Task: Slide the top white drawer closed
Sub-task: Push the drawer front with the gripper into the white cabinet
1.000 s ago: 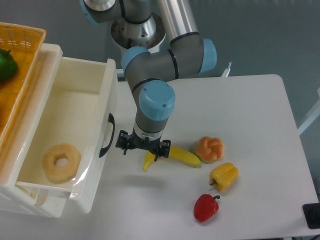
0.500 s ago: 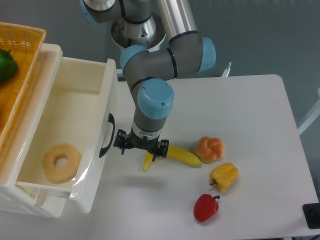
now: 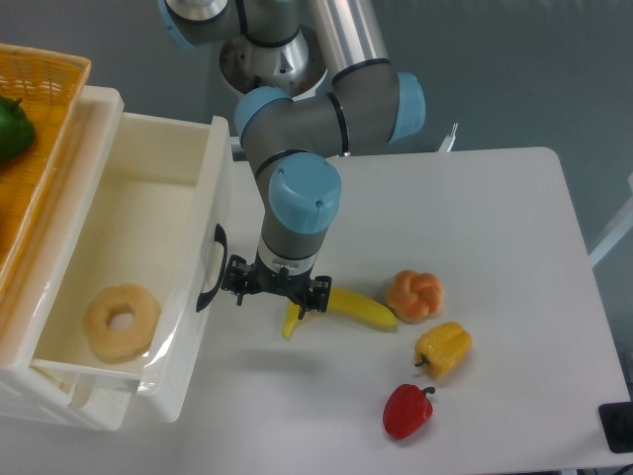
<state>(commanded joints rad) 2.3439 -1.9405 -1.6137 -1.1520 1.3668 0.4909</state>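
Top white drawer [image 3: 148, 297], glossy cream plastic, is standing pulled out; black two-finger gripper [image 3: 276, 293], fingers spread and grasping nothing, is hovering just beside its curved black handle [image 3: 211, 269].

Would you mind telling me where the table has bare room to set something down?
The right half of the table beyond the orange pastry is bare, as is the front strip left of the red pepper. It is crowded around the banana, yellow pepper and gripper.

Toy food on a white table [image 3: 495, 218]

A banana [image 3: 361, 309], bun [image 3: 414, 294], yellow pepper [image 3: 444, 347] and red pepper [image 3: 407, 411] lie close together; a basket [image 3: 40, 109] holds something green [image 3: 12, 129], perhaps a pepper.
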